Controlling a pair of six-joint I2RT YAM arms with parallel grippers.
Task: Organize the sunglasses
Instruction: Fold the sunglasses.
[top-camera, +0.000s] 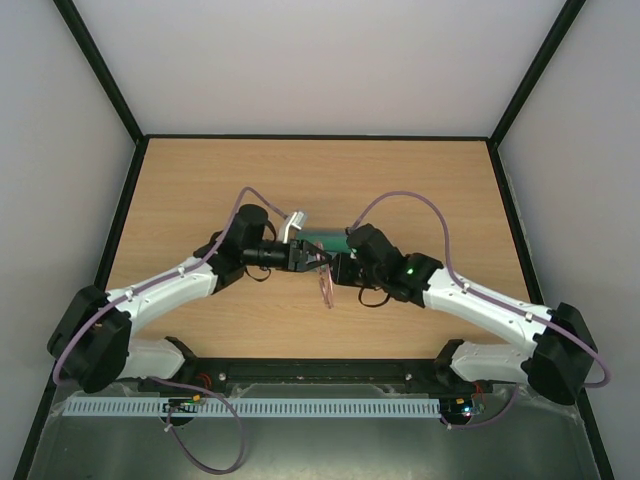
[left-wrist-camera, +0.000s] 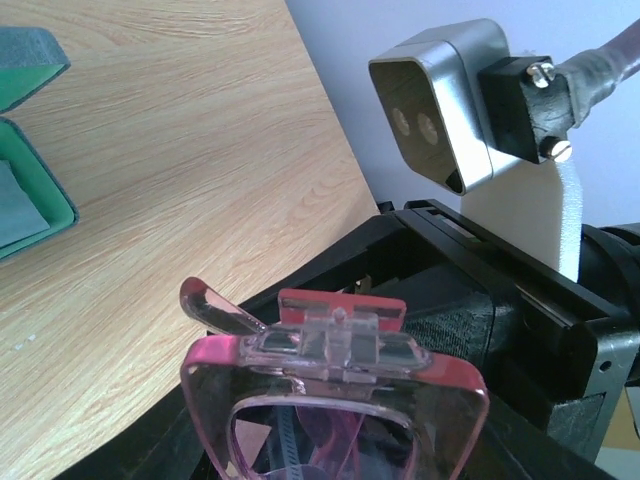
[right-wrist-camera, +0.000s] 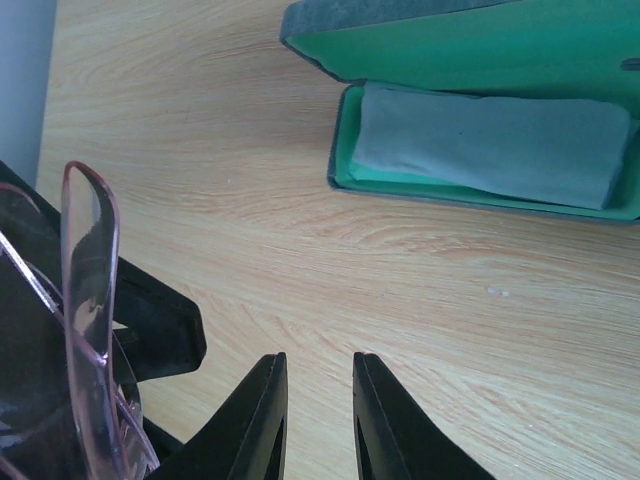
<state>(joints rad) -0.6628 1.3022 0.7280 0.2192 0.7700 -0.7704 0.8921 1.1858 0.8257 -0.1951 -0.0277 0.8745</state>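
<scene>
The pink translucent sunglasses (top-camera: 324, 284) hang above the table between the two arms, and my left gripper (top-camera: 306, 258) is shut on them. In the left wrist view the sunglasses (left-wrist-camera: 330, 385) fill the lower middle, hinge end up, and hide my own fingers. My right gripper (right-wrist-camera: 318, 400) hovers just right of the sunglasses (right-wrist-camera: 90, 290), with a narrow gap between its fingers and only bare wood showing in it. From above, the right gripper (top-camera: 339, 268) sits close against the glasses. I cannot tell if it touches them.
The grey-blue case (right-wrist-camera: 345, 150) lies open just beyond both grippers, green lining up, with a folded pale blue-grey cloth (right-wrist-camera: 490, 145) inside. From above the case (top-camera: 325, 240) is partly hidden by the wrists. Black strips edge the wooden table (top-camera: 200, 190).
</scene>
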